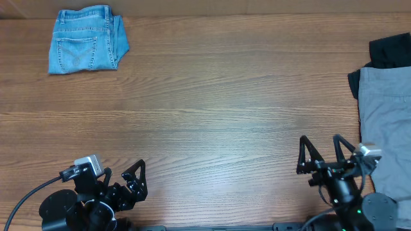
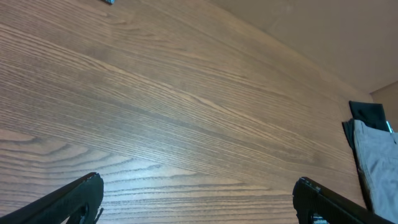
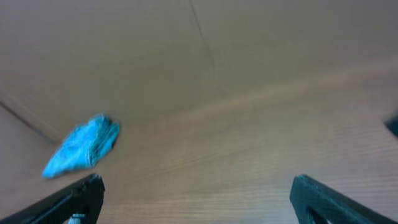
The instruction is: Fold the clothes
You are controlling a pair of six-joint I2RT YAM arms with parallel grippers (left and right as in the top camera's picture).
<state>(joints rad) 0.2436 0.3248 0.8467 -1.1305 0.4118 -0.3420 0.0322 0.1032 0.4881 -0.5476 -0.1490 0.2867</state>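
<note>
The folded jeans lie in the upper left corner of the overhead view, flat on the wooden table, with a stitched back pocket facing up. They are well apart from both arms. The left pincer sits at the lower left edge of the frame, straight below the jeans with a wide stretch of bare wood between them. The right pincer sits at the lower right, diagonally across the table from the jeans. Both pincers are spread wide and grip nothing.

Grey trousers lie along the right edge of the overhead view, just beside the right pincer. A black garment sits above them in the upper right corner, touching their top edge.

The left wrist view shows what the overhead cannot: its two dark fingers stand far apart in the lower corners, with only wood grain between them. The grey trousers and the black garment appear at the right edge of this view, and only a tiny sliver of blue shows at its top edge.

The right wrist view is blurred. Its fingers are likewise spread in the lower corners, and the jeans show as a bright blue lump at middle left, just above the left finger in this view.
</note>
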